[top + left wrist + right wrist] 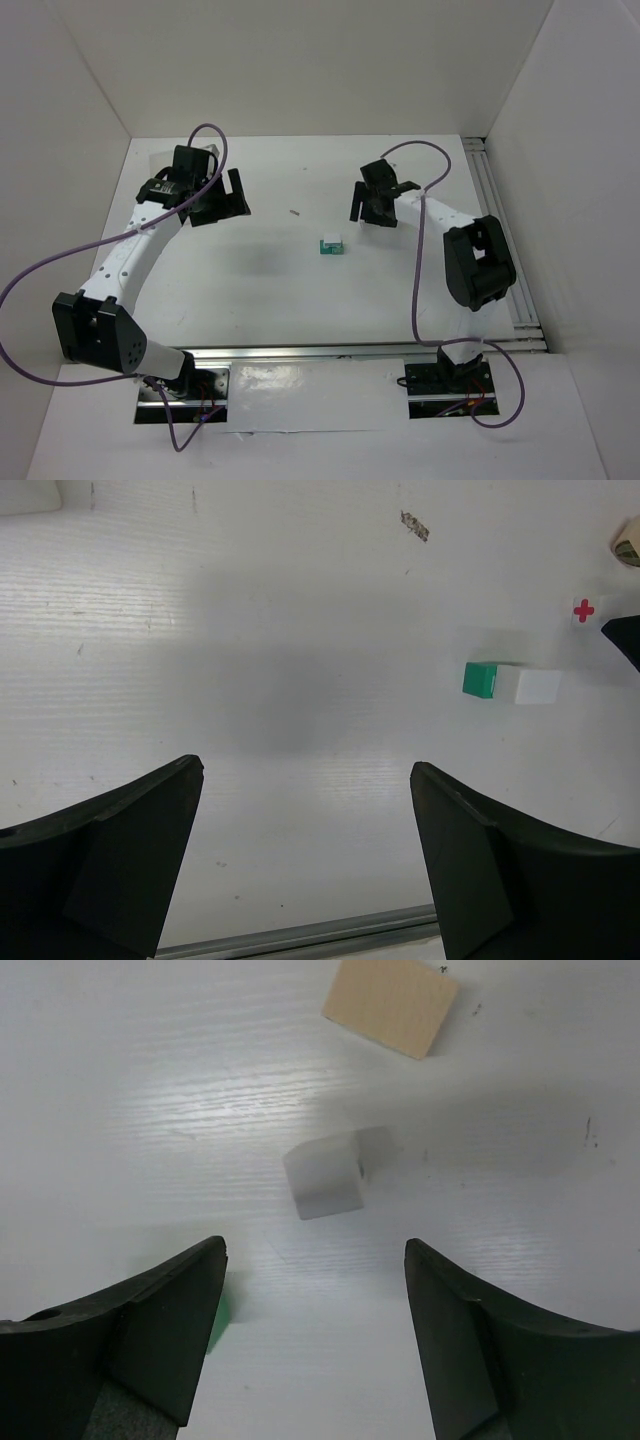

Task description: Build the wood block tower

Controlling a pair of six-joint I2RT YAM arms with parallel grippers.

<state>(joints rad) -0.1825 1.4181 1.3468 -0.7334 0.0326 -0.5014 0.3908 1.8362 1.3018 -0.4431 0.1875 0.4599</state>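
Black-fingered and empty, the right gripper point(315, 1245) hangs over the counter point(120, 1090) with its fingers spread wide. Nearest to it, the green cube point(222, 1320) shows only as a sliver behind one finger, at the edge of the gap. Just ahead of the fingertips and centred between them sits the white cube point(325, 1185), its faces slightly askew to the finger line. Farther ahead and a little to one side lies the tan block point(392, 1002), apart from the cube, its long axis slanting across the gripper's reach.

The left gripper point(308, 770) is likewise spread and empty. All four pieces lie ahead of it and well off to one side. From there the green cube shows a second white block on top of it.

Assessment: a second white block is stacked on the green one. The right arm is clearly the nearer, and the white cube lies almost under its open fingers.
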